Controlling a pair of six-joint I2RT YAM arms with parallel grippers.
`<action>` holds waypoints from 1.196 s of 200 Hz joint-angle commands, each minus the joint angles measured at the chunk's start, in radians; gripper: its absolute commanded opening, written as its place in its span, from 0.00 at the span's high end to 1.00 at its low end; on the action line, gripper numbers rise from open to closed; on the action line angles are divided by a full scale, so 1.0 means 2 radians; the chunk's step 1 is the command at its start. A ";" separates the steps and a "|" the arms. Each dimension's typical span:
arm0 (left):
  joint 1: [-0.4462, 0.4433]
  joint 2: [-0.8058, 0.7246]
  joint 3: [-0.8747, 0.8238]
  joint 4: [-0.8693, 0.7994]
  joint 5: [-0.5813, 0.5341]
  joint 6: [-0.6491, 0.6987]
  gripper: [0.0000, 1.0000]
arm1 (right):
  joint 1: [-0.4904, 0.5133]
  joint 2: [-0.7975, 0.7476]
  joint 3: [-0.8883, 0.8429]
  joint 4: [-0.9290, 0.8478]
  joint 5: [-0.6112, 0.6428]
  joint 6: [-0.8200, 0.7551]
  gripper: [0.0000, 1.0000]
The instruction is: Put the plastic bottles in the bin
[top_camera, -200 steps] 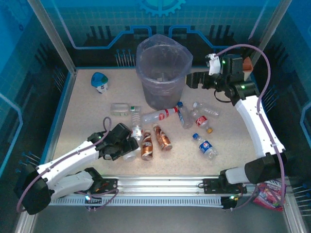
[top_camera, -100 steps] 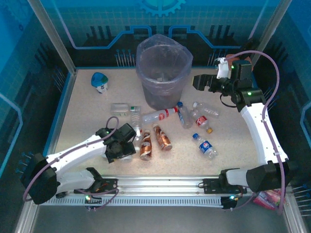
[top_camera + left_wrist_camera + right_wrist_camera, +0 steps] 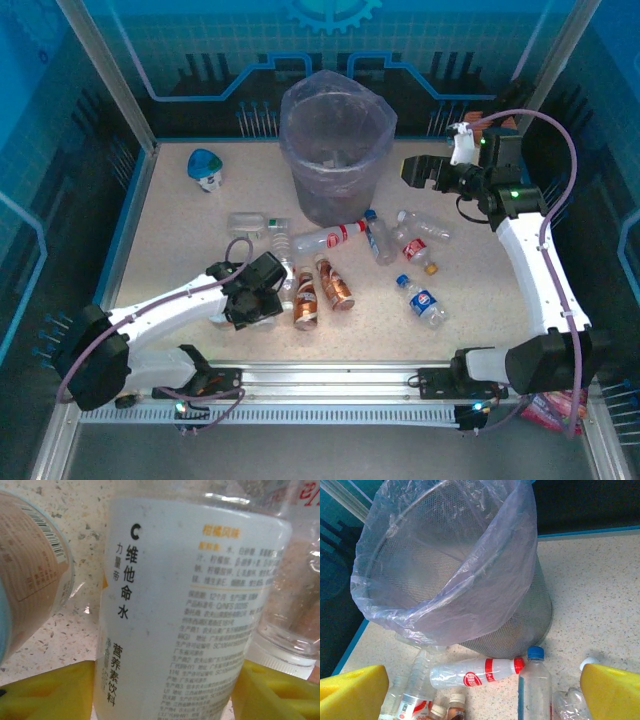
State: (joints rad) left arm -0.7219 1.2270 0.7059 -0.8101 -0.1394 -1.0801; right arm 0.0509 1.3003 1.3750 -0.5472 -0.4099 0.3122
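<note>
The bin (image 3: 335,150), a grey mesh bucket lined with a purplish bag, stands at the table's back middle and shows close in the right wrist view (image 3: 470,580). Several plastic bottles lie in front of it: a red-labelled clear one (image 3: 328,238) (image 3: 475,672), a blue-capped one (image 3: 378,240) (image 3: 534,685), two copper-brown ones (image 3: 305,300) and a blue-labelled one (image 3: 425,300). My left gripper (image 3: 268,298) (image 3: 167,692) is low on the table, its yellow fingers against both sides of a white-labelled bottle (image 3: 195,605). My right gripper (image 3: 415,170) (image 3: 485,690) hangs open to the right of the bin, holding nothing.
A small white object with a blue top (image 3: 206,168) sits at the back left. Another clear bottle (image 3: 252,224) lies left of the group. In the left wrist view a round tub (image 3: 30,575) and a clear bottle (image 3: 295,595) flank the held bottle. A metal rail (image 3: 330,385) runs along the front.
My left gripper stayed almost in place beside the copper-brown bottles and narrowed onto the white-labelled bottle. The right gripper drew away from the bin to the right.
</note>
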 commanded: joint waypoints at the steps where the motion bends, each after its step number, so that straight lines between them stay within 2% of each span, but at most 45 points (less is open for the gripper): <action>1: -0.006 0.013 0.004 0.004 -0.005 -0.007 0.36 | -0.008 -0.003 -0.003 0.014 -0.014 0.007 0.01; 46: -0.007 -0.016 0.024 -0.023 -0.011 -0.004 0.38 | -0.008 -0.002 0.003 0.014 -0.016 0.010 0.01; 104: -0.007 -0.071 0.127 -0.118 -0.066 0.023 0.39 | -0.008 -0.009 0.003 0.017 -0.014 0.024 0.02; 126: -0.004 -0.083 0.168 -0.134 -0.085 0.047 0.39 | -0.011 -0.005 0.002 0.011 -0.023 0.061 0.03; 149: 0.008 -0.082 0.216 -0.137 -0.093 0.088 0.41 | -0.015 0.009 0.000 0.019 -0.064 0.109 0.03; 180: 0.035 -0.054 0.302 -0.119 -0.088 0.169 0.46 | -0.016 0.025 -0.039 0.109 -0.145 0.205 0.04; 201: 0.052 -0.023 0.376 -0.101 -0.086 0.224 0.50 | -0.012 0.037 -0.061 0.148 -0.158 0.251 0.04; 221: 0.058 0.014 0.448 -0.085 -0.089 0.272 0.51 | -0.006 0.051 -0.071 0.170 -0.162 0.283 0.05; 239: 0.059 0.048 0.507 -0.069 -0.087 0.307 0.51 | -0.004 0.062 -0.087 0.224 -0.173 0.339 0.05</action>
State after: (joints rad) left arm -0.6113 1.2518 1.5864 -1.0115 -0.2966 -0.6373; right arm 0.0326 1.4021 1.2346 -0.2680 -0.6891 0.8101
